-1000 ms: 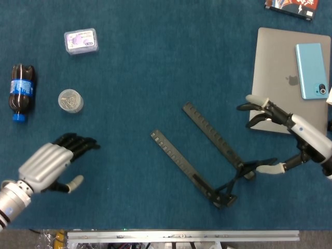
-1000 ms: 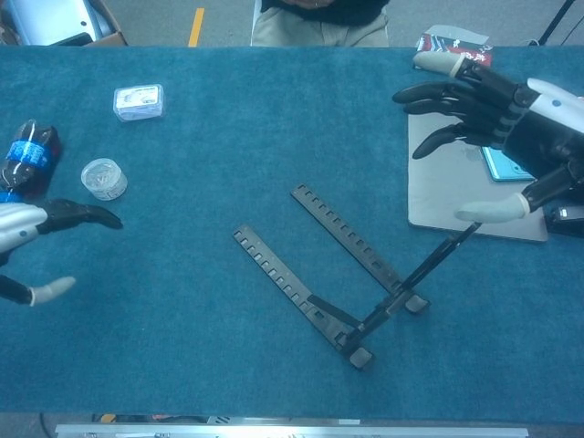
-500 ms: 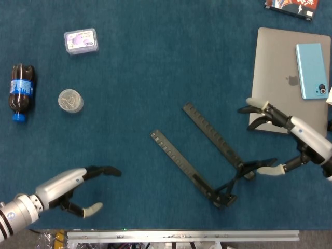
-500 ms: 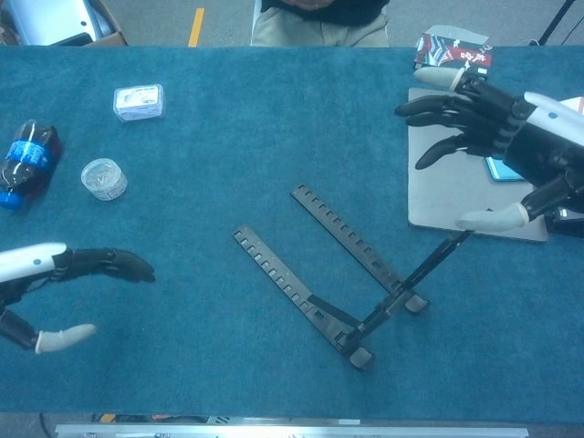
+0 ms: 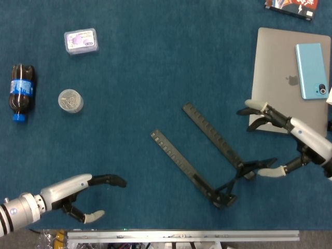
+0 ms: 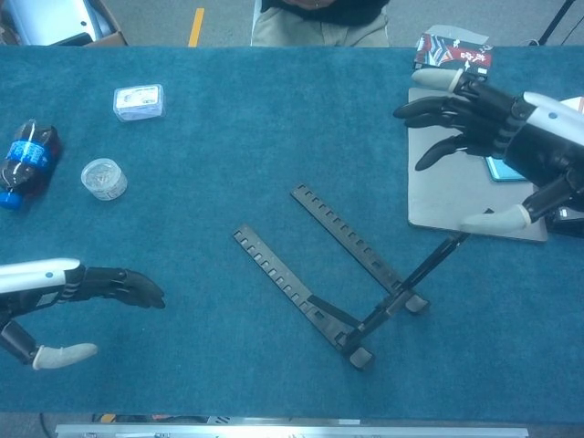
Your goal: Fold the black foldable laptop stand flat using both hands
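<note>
Beside the unfolded laptop stand (image 5: 207, 155), left hand (image 5: 70, 194) and right hand (image 5: 290, 142) spread, empty.

Black foldable laptop stand (image 5: 207, 158) (image 6: 342, 269), unfolded, two notched rails flat on table, rear strut raised

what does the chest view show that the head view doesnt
Only the chest view shows a cardboard box and a seated person beyond the table's far edge. Only the head view shows the phone in full on the laptop. Both show the laptop stand, bottle, left hand and right hand, both empty.
</note>
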`<state>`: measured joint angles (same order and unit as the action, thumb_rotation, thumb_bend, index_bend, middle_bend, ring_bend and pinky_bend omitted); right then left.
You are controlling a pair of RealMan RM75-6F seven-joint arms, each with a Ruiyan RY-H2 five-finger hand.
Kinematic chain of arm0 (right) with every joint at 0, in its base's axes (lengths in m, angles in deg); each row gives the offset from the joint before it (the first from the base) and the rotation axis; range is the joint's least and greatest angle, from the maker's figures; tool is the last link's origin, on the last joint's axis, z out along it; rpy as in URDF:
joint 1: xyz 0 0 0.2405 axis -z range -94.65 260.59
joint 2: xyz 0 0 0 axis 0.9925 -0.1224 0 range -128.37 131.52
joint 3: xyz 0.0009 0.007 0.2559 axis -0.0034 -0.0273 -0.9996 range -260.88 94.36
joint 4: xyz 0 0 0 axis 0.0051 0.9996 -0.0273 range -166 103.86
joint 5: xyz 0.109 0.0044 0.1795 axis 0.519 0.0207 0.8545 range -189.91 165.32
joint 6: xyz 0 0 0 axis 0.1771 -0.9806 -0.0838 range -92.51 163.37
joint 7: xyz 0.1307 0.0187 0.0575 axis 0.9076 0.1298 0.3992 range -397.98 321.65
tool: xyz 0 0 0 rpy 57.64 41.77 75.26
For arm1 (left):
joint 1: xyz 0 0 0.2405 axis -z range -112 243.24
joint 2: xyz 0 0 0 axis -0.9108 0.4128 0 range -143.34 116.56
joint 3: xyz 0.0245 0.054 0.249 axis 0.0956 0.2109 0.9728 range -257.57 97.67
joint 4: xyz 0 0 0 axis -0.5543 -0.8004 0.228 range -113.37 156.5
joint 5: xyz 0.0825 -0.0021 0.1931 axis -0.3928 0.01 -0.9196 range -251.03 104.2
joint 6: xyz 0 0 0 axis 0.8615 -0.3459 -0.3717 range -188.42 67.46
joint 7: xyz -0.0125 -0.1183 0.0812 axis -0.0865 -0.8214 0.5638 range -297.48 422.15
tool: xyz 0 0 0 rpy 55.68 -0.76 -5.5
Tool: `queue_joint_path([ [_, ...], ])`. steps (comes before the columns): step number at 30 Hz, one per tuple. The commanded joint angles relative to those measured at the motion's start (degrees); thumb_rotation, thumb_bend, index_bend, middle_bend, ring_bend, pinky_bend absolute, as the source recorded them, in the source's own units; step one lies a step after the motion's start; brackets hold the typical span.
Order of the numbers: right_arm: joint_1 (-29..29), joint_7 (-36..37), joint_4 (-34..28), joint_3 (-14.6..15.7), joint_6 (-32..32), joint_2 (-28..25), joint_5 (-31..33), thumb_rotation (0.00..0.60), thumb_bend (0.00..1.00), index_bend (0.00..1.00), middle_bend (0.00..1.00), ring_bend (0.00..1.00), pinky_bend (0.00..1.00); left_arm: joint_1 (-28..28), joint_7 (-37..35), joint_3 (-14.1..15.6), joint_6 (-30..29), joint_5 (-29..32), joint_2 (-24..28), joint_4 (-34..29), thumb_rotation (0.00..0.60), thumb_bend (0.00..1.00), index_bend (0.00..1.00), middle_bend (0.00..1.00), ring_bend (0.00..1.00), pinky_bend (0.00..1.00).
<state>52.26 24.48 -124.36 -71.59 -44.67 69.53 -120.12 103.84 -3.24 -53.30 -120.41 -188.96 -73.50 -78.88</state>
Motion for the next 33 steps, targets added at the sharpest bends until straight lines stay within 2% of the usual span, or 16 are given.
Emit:
queue_joint_path([
  [1,-0.05,-1.57,0.59,0.74,1.22,0.16,-0.48,0.600,0.04,0.00,0.16,0.11,0.29,0.37,-0.10,0.47,-0.25,0.44,-0.24,0.18,0.600,0.41,0.13,0.16,0.14,0.10],
  [17,-0.77,-8.75,1.04,1.04,7.69,3.99,1.33,0.600,0.04,0.00,0.15,0.11,0.29,1.07,0.27,2.28,-2.03,1.76,-0.97,1.33,0.600,0.41,0.13,0.16,0.14,0.10],
  [20,-1.25,-11.26,0.17,0.63,9.44,4.74,2.02,0.600,0.10,0.02,0.16,0.11,0.30,1.00,0.11,2.74,-2.85,1.74,-0.75,1.59,0.600,0.41,0.13,0.16,0.14,0.10],
  [23,-1.32,-14.14,-0.45,-0.34,10.47,5.61,3.41,0.600,0.16,0.11,0.19,0.12,0.34,0.91,-0.06,3.11,-3.69,1.70,-0.53,1.86,0.600,0.41,0.13,0.16,0.14,0.10],
  [26,-1.10,-17.76,-1.18,-1.88,11.14,6.64,5.49,0.600,0.22,0.27,0.26,0.17,0.41,0.94,-0.18,3.39,-4.27,1.59,-0.44,2.12,0.600,0.41,0.13,0.16,0.14,0.10],
  [30,-1.47,-23.10,-2.07,-3.88,12.46,7.91,7.31,0.600,0.26,0.50,0.39,0.30,0.52,1.13,-0.35,3.57,-4.79,1.46,-0.55,2.32,0.600,0.41,0.13,0.16,0.14,0.10],
  [33,-1.96,-24.93,-2.56,-5.45,13.28,8.75,8.82,0.600,0.27,0.58,0.49,0.39,0.58,1.27,-0.43,3.63,-4.99,1.46,-0.65,2.44,0.600,0.41,0.13,0.16,0.14,0.10],
])
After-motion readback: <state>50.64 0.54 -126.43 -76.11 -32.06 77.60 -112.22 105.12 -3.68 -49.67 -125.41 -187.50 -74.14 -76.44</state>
